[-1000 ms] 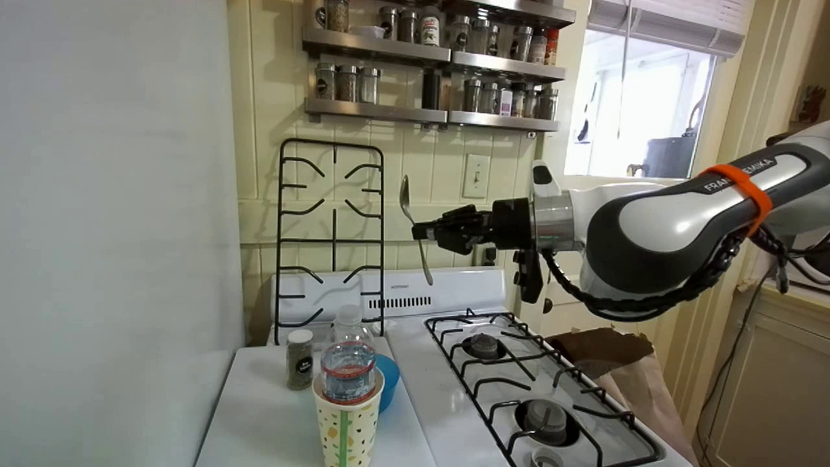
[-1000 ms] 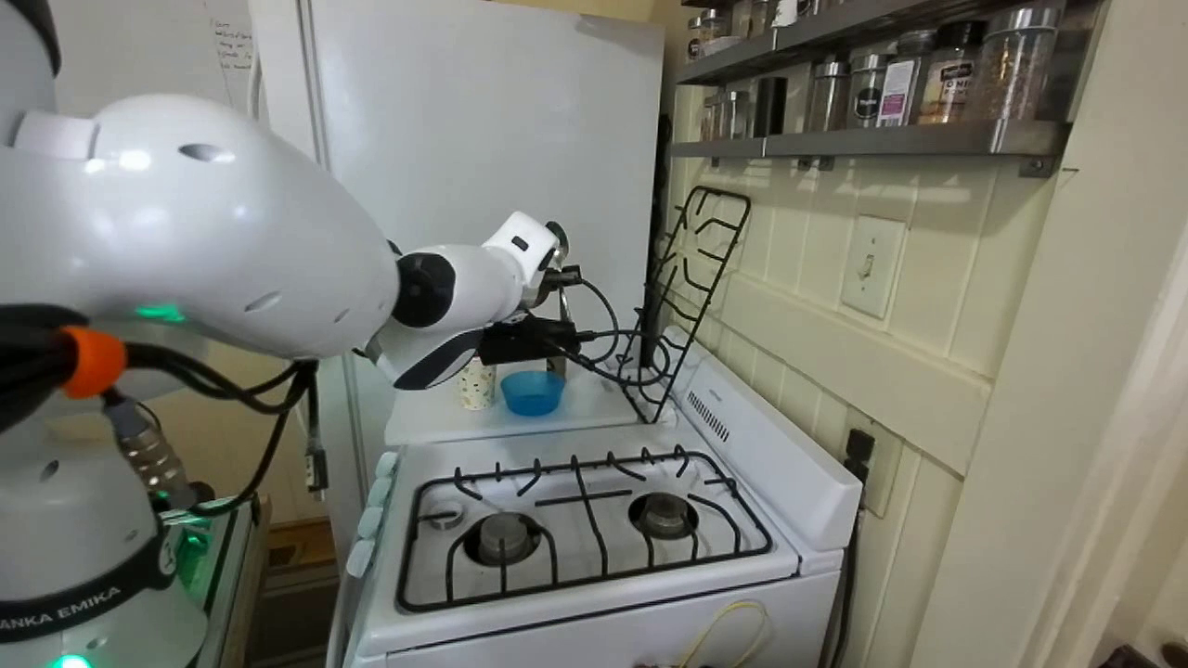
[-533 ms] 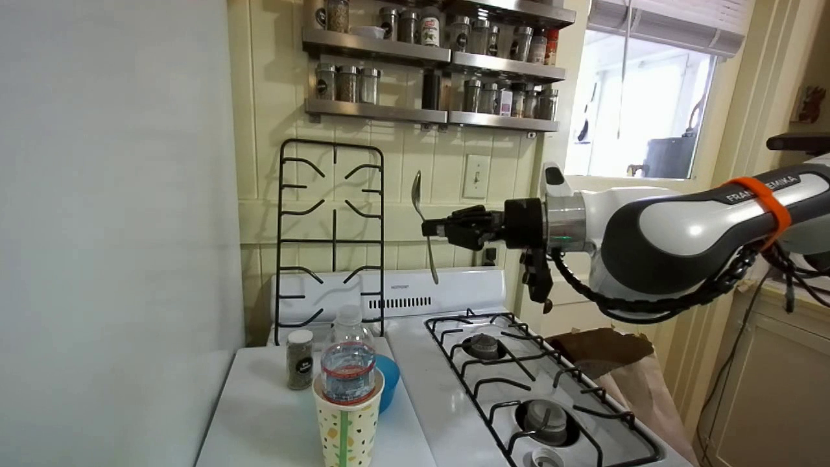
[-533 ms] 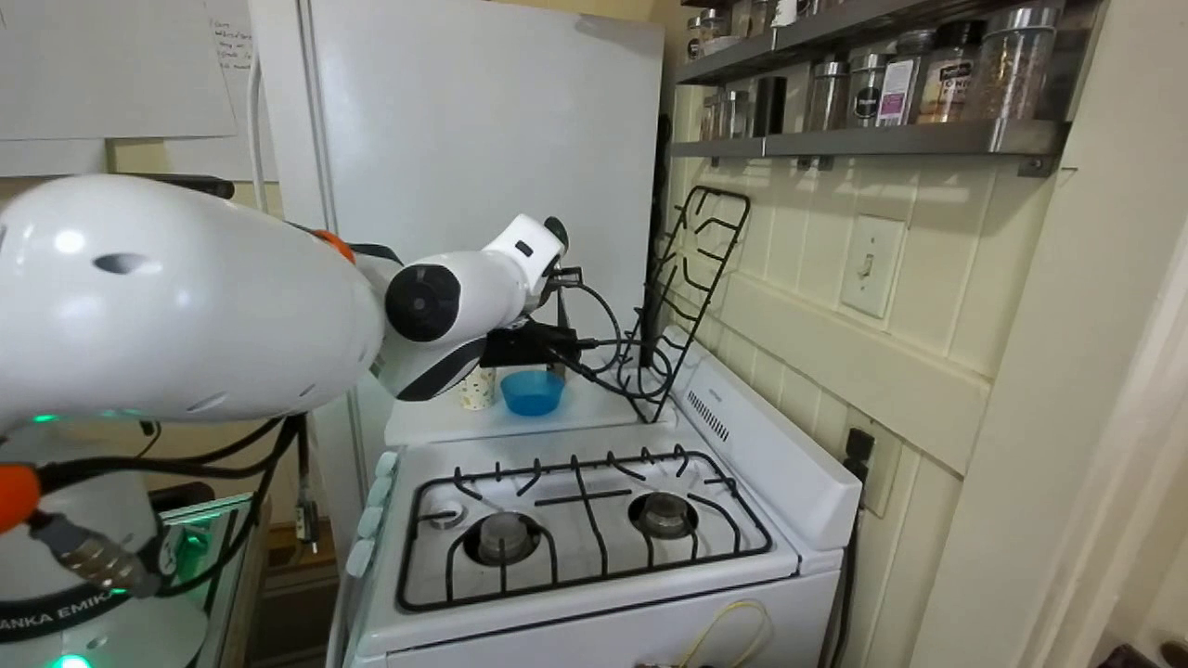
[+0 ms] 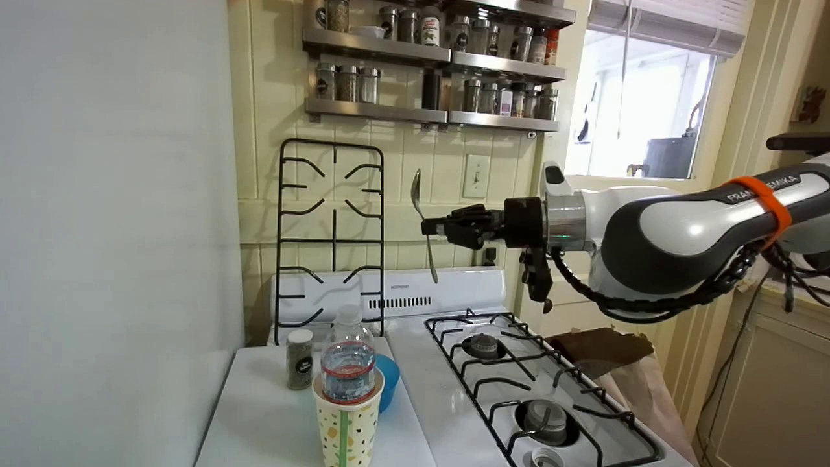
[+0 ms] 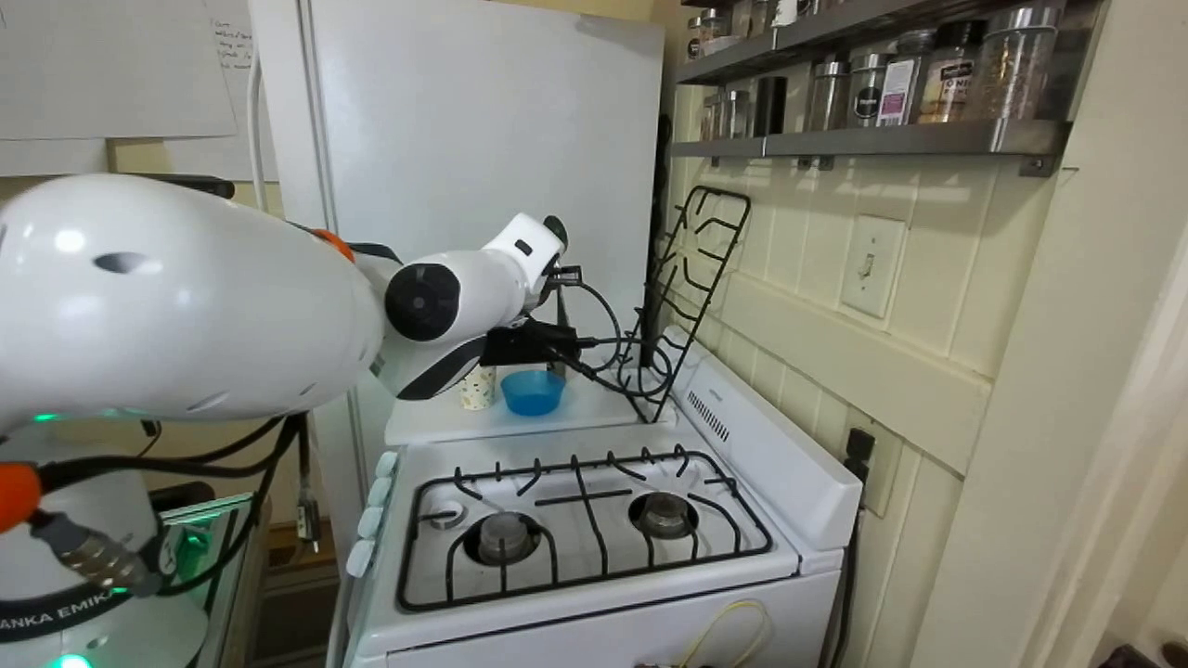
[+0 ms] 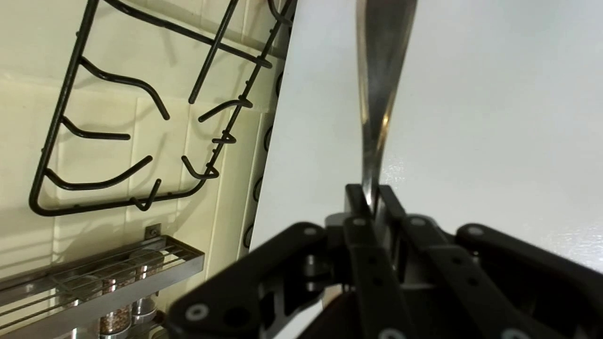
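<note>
In an exterior view the slim silver metal spoon (image 5: 416, 189) hangs aloft, slightly tilted, right of the upright black metal grate (image 5: 334, 240), and could swivel or slip because the all-but-closed black gripper (image 5: 430, 227) pinches only its narrow middle.

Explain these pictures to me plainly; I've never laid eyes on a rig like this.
The machine is a jointed robot arm; its black end effector pinches things like a hand. Two pictures are taken from different places outside the robot, the third from its wrist. The end effector is closed on a metal spoon, held in the air, slightly tilted, bowl end up. On the white surface beside the burners are a patterned paper cup, a blue bowl and a spice jar. A clear plastic bottle overlaps the cup in an exterior view; whether inside or behind, I can't tell.
</note>
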You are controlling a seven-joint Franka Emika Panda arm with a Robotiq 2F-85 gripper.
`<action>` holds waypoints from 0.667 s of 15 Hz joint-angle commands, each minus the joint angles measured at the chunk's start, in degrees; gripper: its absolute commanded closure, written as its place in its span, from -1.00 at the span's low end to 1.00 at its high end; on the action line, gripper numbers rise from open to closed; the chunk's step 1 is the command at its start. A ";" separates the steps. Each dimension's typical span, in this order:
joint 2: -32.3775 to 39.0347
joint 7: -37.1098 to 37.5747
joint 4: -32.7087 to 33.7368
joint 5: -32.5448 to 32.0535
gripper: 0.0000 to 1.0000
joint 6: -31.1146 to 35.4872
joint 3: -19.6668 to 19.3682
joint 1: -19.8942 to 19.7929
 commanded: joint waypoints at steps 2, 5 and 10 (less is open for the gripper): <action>0.80 8.56 0.66 -2.48 0.95 -0.35 -0.95 1.32; 0.91 15.82 0.58 -1.49 0.95 -0.04 -1.56 2.20; 5.79 21.66 -0.04 -2.51 0.95 -3.51 -5.23 5.08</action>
